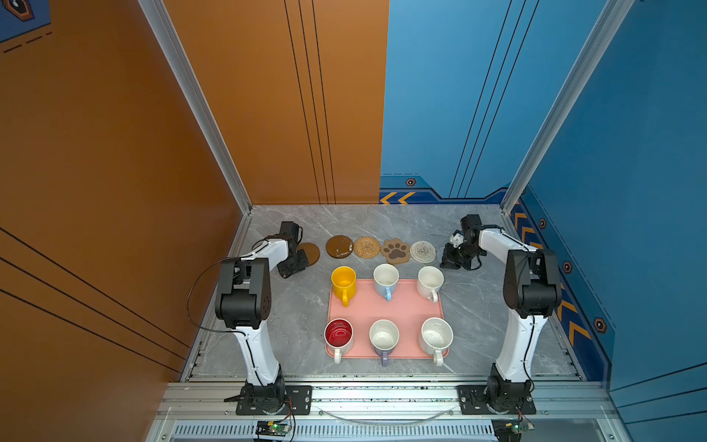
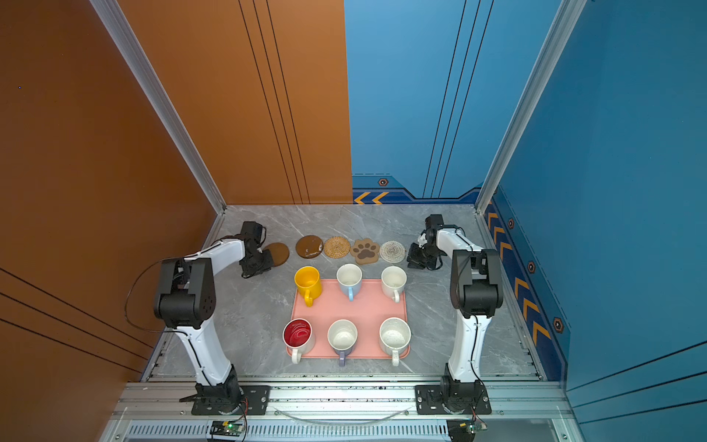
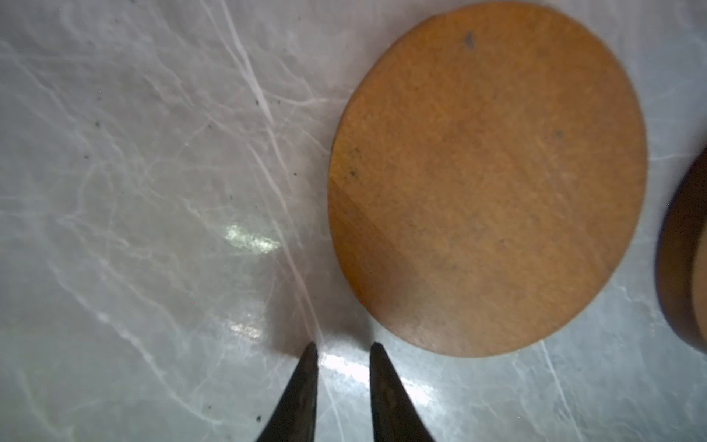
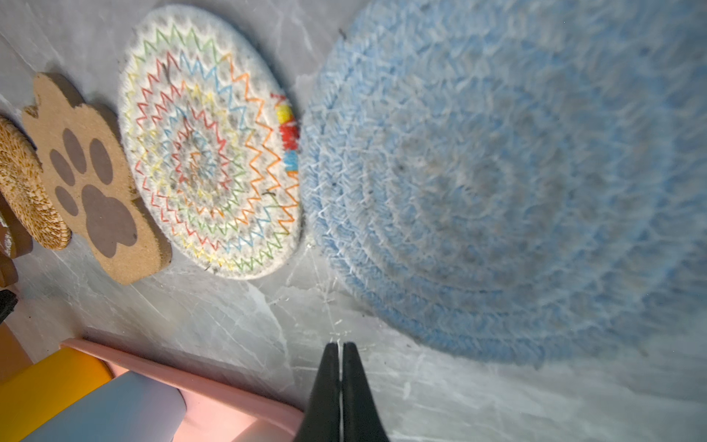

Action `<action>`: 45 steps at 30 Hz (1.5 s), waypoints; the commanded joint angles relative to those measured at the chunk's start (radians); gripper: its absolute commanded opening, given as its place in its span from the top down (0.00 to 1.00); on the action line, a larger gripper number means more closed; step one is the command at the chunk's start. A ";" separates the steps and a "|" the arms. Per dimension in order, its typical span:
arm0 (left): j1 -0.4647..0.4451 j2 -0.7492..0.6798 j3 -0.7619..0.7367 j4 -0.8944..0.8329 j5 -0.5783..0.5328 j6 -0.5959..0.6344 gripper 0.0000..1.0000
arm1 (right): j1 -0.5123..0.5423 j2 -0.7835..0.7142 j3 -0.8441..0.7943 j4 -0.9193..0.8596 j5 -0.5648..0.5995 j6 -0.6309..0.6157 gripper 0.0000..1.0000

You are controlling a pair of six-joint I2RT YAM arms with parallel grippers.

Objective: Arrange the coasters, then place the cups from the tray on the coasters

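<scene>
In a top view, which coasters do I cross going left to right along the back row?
Brown disc → glossy brown disc → tan woven → paw → cream woven; the light blue one is not visible there.

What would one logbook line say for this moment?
coasters: in a row behind tray | cups: all six on tray | left gripper: slightly open, empty, by brown coaster | right gripper: shut, empty, by blue coaster

Cups point(image 1: 385, 279) crowd tray point(image 1: 382, 312); coaster row point(image 1: 366, 247) tight behind; table point(image 1: 298, 317) flanks open.
</scene>
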 commanded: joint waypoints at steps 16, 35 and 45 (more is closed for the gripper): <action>-0.031 0.095 0.140 0.000 0.028 0.009 0.74 | 0.000 -0.045 -0.018 0.001 0.012 0.019 1.00; -0.055 0.055 0.165 -0.017 0.028 0.020 0.75 | -0.005 -0.072 -0.015 0.001 0.019 0.019 1.00; -0.076 -0.132 0.127 -0.019 0.037 0.047 0.72 | -0.011 -0.218 -0.031 0.000 0.044 0.021 0.96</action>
